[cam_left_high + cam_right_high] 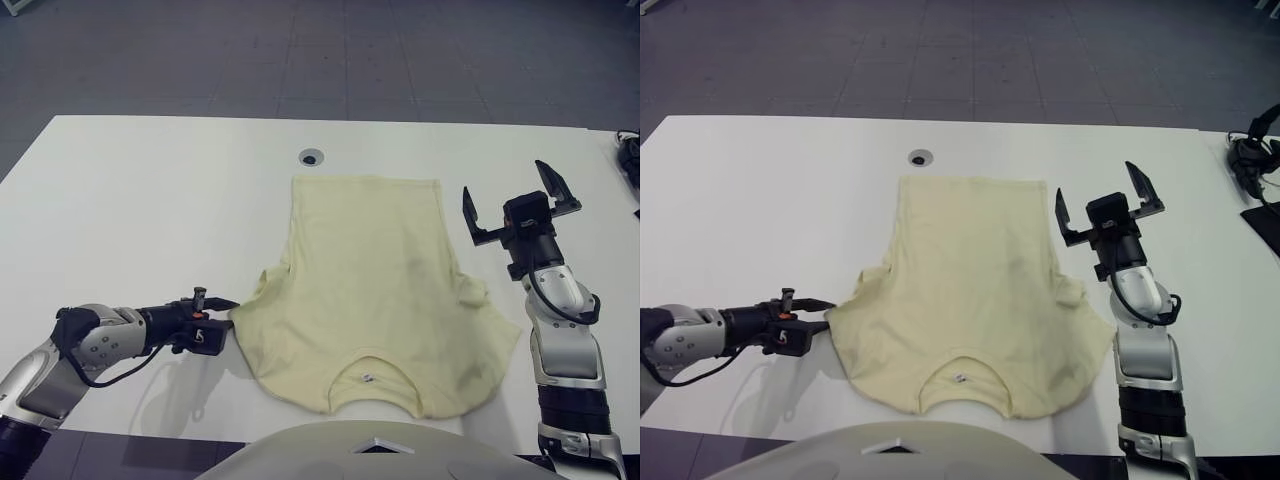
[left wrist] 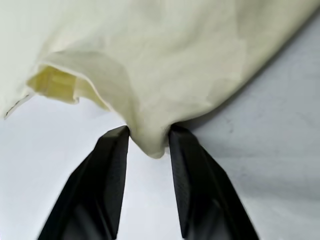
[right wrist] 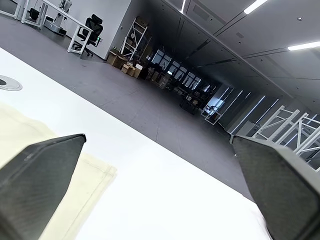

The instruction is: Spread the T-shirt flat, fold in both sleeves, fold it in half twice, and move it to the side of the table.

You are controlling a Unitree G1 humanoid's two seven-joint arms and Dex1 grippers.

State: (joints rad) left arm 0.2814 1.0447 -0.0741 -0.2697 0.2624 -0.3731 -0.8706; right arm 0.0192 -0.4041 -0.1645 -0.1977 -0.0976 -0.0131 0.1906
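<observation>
The T-shirt's collar (image 1: pixel 372 372) lies nearest, at the worktop's (image 1: pixel 130 200) near edge. The T-shirt (image 1: pixel 370 270) is mostly flat, hem pointing away. The left hand (image 1: pixel 225 305) sits low at the left sleeve (image 1: pixel 252 300), seemingly to draw it outward and taut. The right hand (image 1: pixel 520 205) hovers wide apart just beside the far right edge, likely free for the rumpled right sleeve (image 1: pixel 470 292). In the left wrist view, its dark fingers (image 2: pixel 112 165) are closed on a nub of pale cloth. In the right wrist view, the fingers (image 3: pixel 40 165) gape with nothing between them, above the shirt's edge.
</observation>
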